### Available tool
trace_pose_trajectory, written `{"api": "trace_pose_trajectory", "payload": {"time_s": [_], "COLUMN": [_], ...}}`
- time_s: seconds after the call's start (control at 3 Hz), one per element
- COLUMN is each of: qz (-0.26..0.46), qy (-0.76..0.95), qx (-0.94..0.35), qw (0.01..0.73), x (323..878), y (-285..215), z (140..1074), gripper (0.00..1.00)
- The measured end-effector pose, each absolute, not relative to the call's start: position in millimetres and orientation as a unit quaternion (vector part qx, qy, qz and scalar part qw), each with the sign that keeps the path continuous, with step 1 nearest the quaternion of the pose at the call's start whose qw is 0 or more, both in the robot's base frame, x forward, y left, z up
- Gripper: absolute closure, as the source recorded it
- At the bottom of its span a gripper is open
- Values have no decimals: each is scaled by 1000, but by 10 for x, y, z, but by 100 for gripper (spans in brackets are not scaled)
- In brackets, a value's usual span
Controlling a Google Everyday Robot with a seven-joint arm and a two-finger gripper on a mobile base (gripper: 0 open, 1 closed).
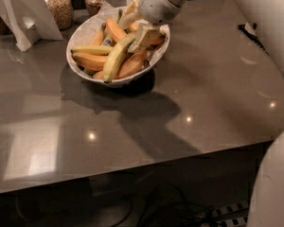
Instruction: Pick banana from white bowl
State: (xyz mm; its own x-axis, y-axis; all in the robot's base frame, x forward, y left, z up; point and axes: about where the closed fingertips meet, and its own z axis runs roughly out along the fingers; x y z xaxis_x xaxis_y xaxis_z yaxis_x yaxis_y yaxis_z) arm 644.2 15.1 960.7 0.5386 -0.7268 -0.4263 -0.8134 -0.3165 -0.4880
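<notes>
The white bowl [87, 30] stands at the back of the dark table, left of centre, and holds several bananas. A long yellow-green banana [114, 56] lies on top, with orange-yellow ones [91, 60] around it. My gripper [137, 27] reaches in from the upper right, over the bowl's right half. Its pale fingers [146, 35] are spread and dip among the bananas at the right rim. It is open and holds nothing.
Two glass jars [59, 6] of grains stand behind the bowl. A white folded card holder [24, 19] stands at the back left. My white arm and body [270, 27] fill the right edge. The table's front edge [132, 171] runs across the lower frame.
</notes>
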Motion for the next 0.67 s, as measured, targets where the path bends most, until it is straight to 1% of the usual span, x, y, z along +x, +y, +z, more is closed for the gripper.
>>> {"api": "trace_pose_trajectory", "payload": {"time_s": [0.67], "qz": [76], "qy": [474], "qx": [-812], "qw": [332], "x": [6506], "y": [217], "z": [9494], "gripper": [47]}}
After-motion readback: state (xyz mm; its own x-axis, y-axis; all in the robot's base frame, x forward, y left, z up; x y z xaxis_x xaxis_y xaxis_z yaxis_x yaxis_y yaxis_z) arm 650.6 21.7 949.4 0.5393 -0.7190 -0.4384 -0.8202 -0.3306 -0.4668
